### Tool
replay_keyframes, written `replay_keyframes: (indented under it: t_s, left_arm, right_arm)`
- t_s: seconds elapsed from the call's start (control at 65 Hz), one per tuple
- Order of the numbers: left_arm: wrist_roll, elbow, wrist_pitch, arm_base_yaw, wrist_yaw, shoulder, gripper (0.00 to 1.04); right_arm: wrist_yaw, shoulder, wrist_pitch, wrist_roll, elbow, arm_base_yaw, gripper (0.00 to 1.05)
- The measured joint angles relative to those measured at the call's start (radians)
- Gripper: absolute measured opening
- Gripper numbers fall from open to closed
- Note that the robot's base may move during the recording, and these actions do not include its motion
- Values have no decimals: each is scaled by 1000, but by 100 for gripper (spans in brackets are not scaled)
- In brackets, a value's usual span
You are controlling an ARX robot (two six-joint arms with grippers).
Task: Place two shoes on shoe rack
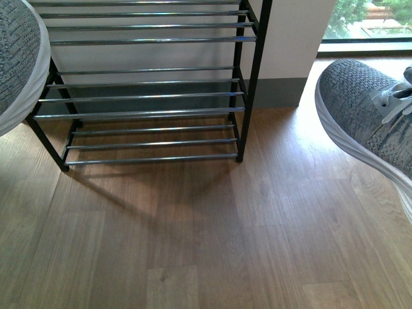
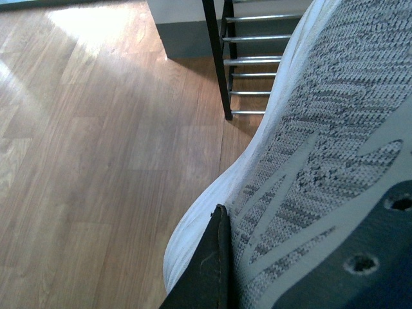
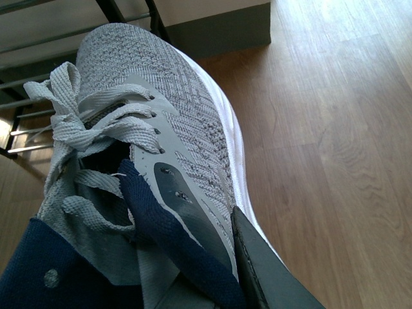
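Left tool (image 2: pixel 209 264) tight on left sneaker (image 2: pixel 322 129), right tool (image 3: pixel 261 264) on right sneaker (image 3: pixel 174 90).

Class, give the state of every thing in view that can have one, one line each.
Grey knit white-soled sneaker on the left: gripped, lifted off the floor.
Grey knit white-soled sneaker on the right: gripped, lifted, laces loose.
Black-framed shoe rack with chrome bars: upright, visible shelves hold no shoes.
Left gripper: shut on its sneaker's side.
Right gripper: shut on its sneaker's collar.

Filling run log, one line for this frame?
left gripper: shut on left sneaker | right gripper: shut on right sneaker | shoe rack: no shoes yet
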Motion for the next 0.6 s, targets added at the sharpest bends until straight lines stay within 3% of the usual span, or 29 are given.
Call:
replay_keyframes:
  t_s: [0.6]
  left_arm:
    - [0,-1,0,1,4,2,2]
  right_arm:
    - [4,3,0,1,0,0,1]
